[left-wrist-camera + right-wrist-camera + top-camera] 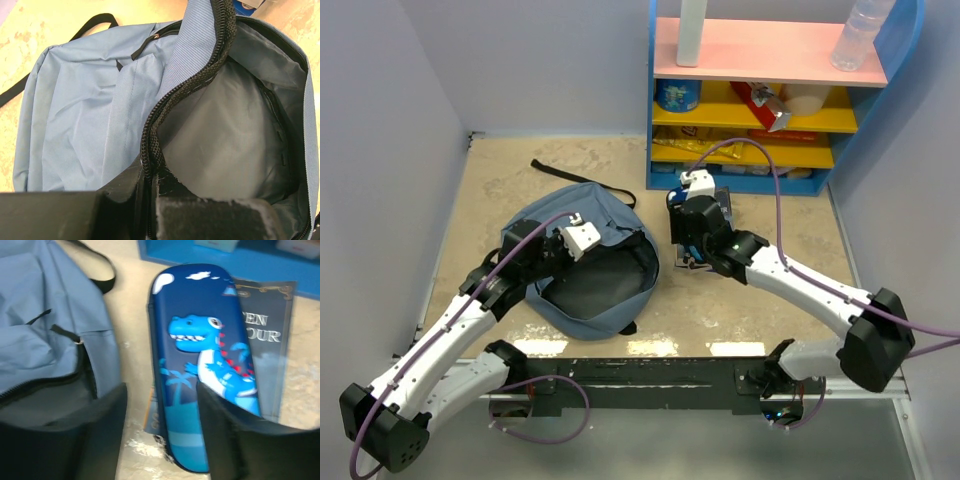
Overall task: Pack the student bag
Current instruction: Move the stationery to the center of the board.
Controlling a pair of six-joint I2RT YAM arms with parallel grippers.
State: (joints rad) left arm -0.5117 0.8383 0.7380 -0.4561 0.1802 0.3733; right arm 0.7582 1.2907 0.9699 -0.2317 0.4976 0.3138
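Note:
The student bag [582, 205], slate-blue with a dark lining, lies left of centre with its mouth gaping. My left gripper [560, 246] is shut on the bag's black zipper edge [150, 150] and holds that rim up; the empty grey lining [225, 135] shows beyond it. To the right of the bag [45, 325], a blue dinosaur pencil case [200, 355] lies on a dark book [265, 340]. My right gripper [160, 410] hangs over the case's near end, open. Its left finger [100, 440] stands clear of the case and its right finger [235, 440] overlaps the case's right side.
A blue shelf unit [770, 100] with pink and yellow boards stands at the back right, close behind the book, holding packets, a tin and a clear bottle [860, 35]. A black bag strap [585, 180] trails on the table behind the bag. White walls close in both sides.

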